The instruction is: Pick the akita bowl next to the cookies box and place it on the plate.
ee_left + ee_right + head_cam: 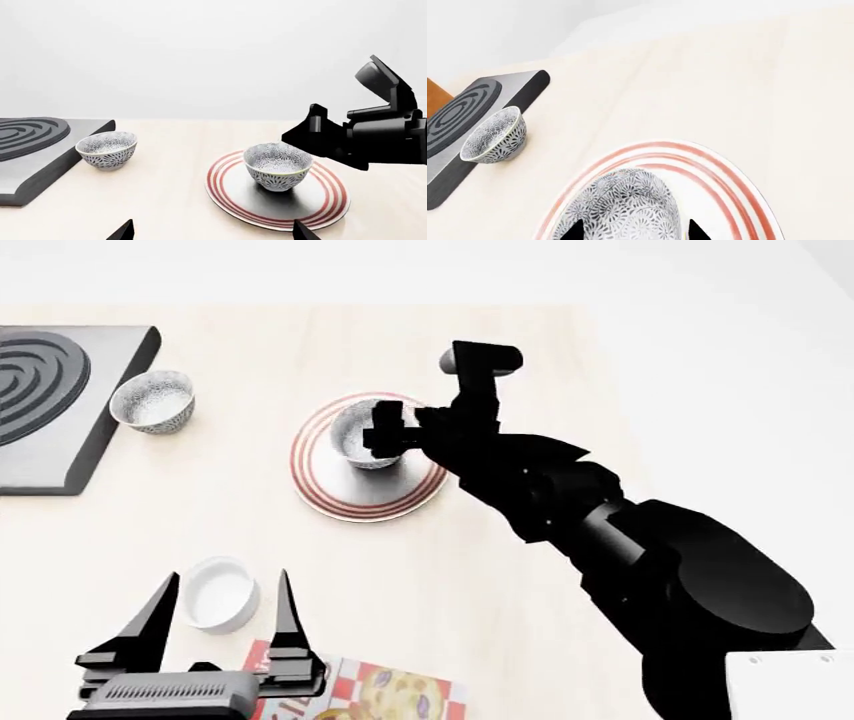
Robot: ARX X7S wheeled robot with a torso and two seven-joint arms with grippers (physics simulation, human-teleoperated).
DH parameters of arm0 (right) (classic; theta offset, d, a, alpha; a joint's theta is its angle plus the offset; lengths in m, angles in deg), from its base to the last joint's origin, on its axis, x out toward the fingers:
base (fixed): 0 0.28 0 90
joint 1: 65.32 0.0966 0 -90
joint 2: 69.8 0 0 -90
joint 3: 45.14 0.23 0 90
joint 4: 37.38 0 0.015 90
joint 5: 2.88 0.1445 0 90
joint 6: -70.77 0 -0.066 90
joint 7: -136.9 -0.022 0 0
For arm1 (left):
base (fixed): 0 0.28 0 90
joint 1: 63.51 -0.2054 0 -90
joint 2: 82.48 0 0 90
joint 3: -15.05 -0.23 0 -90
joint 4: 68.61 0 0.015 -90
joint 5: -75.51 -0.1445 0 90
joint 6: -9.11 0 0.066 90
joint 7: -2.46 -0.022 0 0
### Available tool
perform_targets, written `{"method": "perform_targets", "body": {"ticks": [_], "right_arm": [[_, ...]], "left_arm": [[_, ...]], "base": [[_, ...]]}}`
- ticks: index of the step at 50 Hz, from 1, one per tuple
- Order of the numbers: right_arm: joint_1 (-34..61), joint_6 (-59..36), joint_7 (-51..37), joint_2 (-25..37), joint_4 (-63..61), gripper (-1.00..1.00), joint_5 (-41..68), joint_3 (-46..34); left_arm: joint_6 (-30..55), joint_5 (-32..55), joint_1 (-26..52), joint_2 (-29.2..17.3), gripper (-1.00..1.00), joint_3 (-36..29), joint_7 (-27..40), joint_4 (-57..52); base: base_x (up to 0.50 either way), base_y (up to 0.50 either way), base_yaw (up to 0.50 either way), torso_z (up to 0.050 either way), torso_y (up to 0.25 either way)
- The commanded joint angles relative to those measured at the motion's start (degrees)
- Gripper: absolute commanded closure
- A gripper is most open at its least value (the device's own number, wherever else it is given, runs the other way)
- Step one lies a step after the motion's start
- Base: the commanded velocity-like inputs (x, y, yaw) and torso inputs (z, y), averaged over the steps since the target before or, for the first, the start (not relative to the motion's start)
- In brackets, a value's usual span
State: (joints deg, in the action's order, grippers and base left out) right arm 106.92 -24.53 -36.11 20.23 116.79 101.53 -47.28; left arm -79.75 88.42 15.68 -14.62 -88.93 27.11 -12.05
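Akita bowl [277, 165] sits upright on the plate [333, 197], roughly mid-plate, slightly toward the far side in head view. Right gripper [383, 433] is right at the bowl; in right wrist view its two fingertips [571, 231] straddle the bowl's sides, but can't tell if they touch or press it, so hold state is unclear. In left wrist view the right gripper's black body meets the bowl's rim on one side. Left gripper [227, 605] is wide open, holding nothing, low near the front of the table [561, 360], fingers spread around a plain white cup [219, 592] as seen from head view; can't tell whether it's above the cup or level with it. Cookies box [374, 692] lies flat at the front edge of head view, just beside the cup, partly hidden by the left gripper and cut off by the frame. Second speckled bowl [154, 401] stands upright on the table left of the plate, just beside a grey stove slab [80, 440] with a black ringed burner, well apart from the plate. Right arm [627, 550] stretches across from the right side to the plate.
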Motion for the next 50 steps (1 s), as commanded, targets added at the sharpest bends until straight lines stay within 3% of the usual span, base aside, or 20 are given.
{"method": "perform_targets", "body": {"ticks": [1, 10, 13, 24, 25, 30, 34, 39, 50], "right_arm": [[-0.06, 0.58, -0.59, -0.03, -0.02, -1.0, -0.28, 0.09], [0.23, 4.29, 0.67, -0.03, 0.54, -1.0, 0.8, 0.59], [1.22, 6.93, -2.86, -0.03, 0.5, -1.0, -2.51, -0.58], [8.16, 5.12, -4.64, 0.59, 2.34, -1.0, -7.17, -0.12], [9.59, 5.79, -12.08, 7.51, -6.25, -1.0, -8.25, -0.52], [12.81, 7.53, -29.04, 24.86, -42.72, -1.0, -11.0, -0.28], [14.22, 9.84, -39.15, 35.34, -59.21, -1.0, -15.51, -0.67], [15.63, 11.86, -48.46, 45.33, -74.37, -1.0, -23.12, -1.39], [8.76, 22.49, -53.52, 59.45, -86.99, -1.0, -28.95, -0.17]], "left_arm": [[-0.24, 0.17, -0.04, -0.18, -1.0, -0.14, 0.05, -0.05], [-0.46, 0.18, 0.04, -0.18, -1.0, -0.24, 0.21, 0.05], [-0.36, 0.08, 0.01, -0.31, -1.0, -0.29, 0.28, -0.17], [-1.39, -0.17, 0.37, 0.1, -1.0, -0.32, 0.58, 1.04], [-1.37, -0.23, 0.4, 0.1, -1.0, -0.35, 0.62, 1.12], [-1.3, 0.04, 0.07, -0.34, -1.0, 0.17, 0.91, 0.16], [-1.35, 0.41, -0.06, -0.54, -1.0, 0.3, 0.86, -0.02], [-1.28, 0.89, -0.26, -0.7, -1.0, 0.67, 1.11, -0.43], [-0.79, 0.68, -0.75, -1.38, -1.0, 0.77, 1.44, -1.64]], "base": [[0.0, 0.0, 0.0, 0.0, 0.0], [0.0, 0.0, 0.0, 0.0, 0.0], [0.0, 0.0, 0.0, 0.0, 0.0], [0.0, 0.0, 0.0, 0.0, 0.0], [0.0, 0.0, 0.0, 0.0, 0.0], [0.0, 0.0, 0.0, 0.0, 0.0], [0.0, 0.0, 0.0, 0.0, 0.184], [0.0, 0.0, 0.0, 0.0, 0.25], [0.0, 0.0, 0.0, 0.0, 0.25]]}}
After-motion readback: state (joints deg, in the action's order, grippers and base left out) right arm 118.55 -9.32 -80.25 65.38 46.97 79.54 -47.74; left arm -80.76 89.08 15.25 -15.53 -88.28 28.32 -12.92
